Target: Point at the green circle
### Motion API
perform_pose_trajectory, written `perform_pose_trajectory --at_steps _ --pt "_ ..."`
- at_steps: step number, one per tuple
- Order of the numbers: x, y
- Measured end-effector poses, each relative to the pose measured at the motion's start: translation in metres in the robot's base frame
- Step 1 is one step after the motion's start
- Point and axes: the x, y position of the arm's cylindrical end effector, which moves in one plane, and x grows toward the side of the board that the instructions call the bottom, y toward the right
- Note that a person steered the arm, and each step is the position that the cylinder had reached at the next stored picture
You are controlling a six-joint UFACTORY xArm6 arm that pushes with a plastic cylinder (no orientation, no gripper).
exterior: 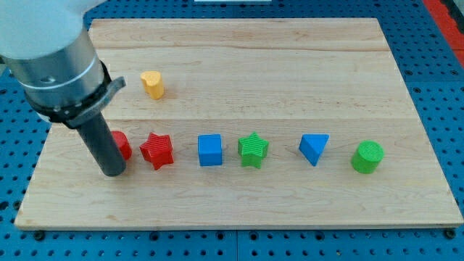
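Camera view. A wooden table (239,58) carries a row of blocks running from the view's left to its right: a red block (122,143) of unclear shape (partly hidden behind the rod), a red star (157,150), a blue cube (210,150), a green star (253,149), a blue triangle (314,148) and, last in the row near the table's right edge, the green circle (367,156), a short upright cylinder standing clear of its neighbours. A yellow block (153,84), possibly heart-shaped, sits apart toward the view's top. My tip (113,172) rests at the left end of the row, just in front of and apparently touching the red block, well apart from the green circle. No claw exists on this arm, so no open or closed state can be given; the rod holds nothing. Risk, as a judgement: a straight sweep to the right along the row would likely plough through the red star, blue cube, green star and blue triangle, scattering them; passing along the bare strip toward the view's bottom should avoid this. An overshoot at the end could nudge the green circle toward the table's edge. Pose: the grey arm body enters from the top left, with the dark rod tilted slightly down and rightward to the table.
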Motion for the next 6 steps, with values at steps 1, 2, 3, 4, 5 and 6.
perform_pose_trajectory --at_steps 1,2,3,4,5,6 --pt "0.016 -0.001" --pt "0.05 0.064" --pt "0.056 0.193" --pt "0.045 0.302" --pt "0.045 0.362" --pt "0.032 0.374"
